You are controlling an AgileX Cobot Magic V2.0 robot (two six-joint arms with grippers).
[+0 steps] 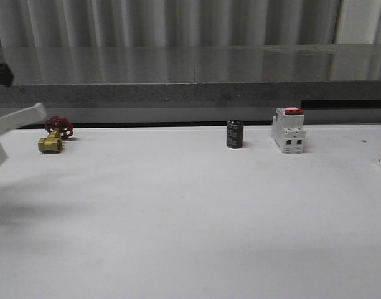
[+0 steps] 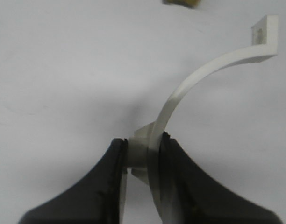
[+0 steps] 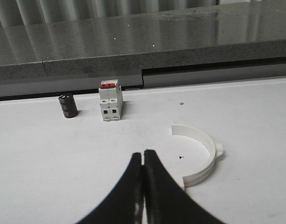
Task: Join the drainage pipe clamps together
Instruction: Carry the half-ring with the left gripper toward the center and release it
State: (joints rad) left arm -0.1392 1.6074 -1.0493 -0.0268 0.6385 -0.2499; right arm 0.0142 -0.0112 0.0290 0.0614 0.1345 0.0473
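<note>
Left gripper [image 2: 143, 154]: dark fingers closed on the white half-ring [image 2: 189, 88], pinching its band and the small ear tab between the pads.
Left grip point: near the middle of the arc; one flanged end curves up and away from the fingers.
Left gripper height: raised above the table surface; the held half-ring shows at the left edge of the front view [image 1: 13, 128], tilted.
Right gripper [image 3: 143, 161]: fingers pressed together, tips touching, nothing between them.
Right gripper pose: pointing forward and down over the table, well clear of the surface.
</note>
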